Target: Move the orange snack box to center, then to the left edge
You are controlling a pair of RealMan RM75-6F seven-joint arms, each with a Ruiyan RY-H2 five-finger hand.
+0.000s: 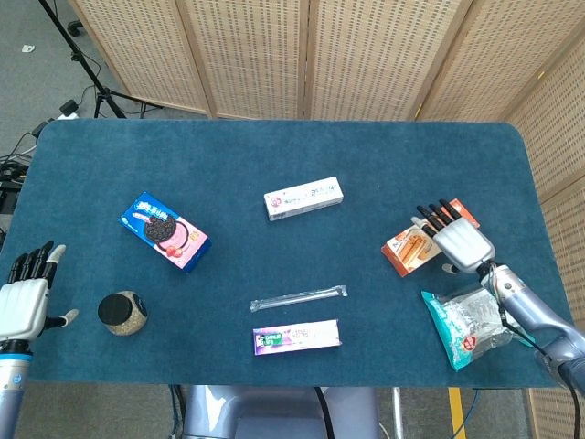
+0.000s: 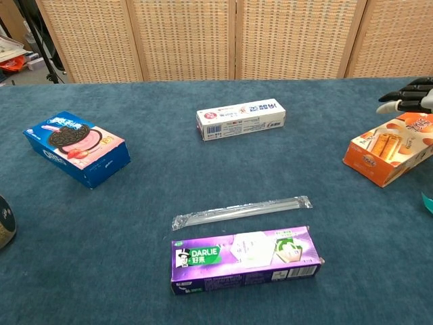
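Right hand (image 1: 462, 243), right of centre in the head view: fingers extended and laid over the orange snack box (image 1: 421, 244), palm above its far end; it grips nothing. The chest view shows dark fingers and a pale fingertip above the box at the right edge. Orange snack box: on the blue table (image 1: 274, 146), right side, tilted diagonally. Silver-and-teal snack bag (image 1: 466, 326): just below the right hand, beside the forearm. Left hand (image 1: 25, 297), lower left corner: fingers apart, holding nothing. Dark-lidded jar (image 1: 122, 313): near the left hand. Blue Oreo box (image 1: 164, 230): upper left. White toothpaste box (image 1: 303, 198): upper centre. Clear wrapped stick (image 1: 299, 297) and purple Darlie box (image 1: 296, 337): lower centre.
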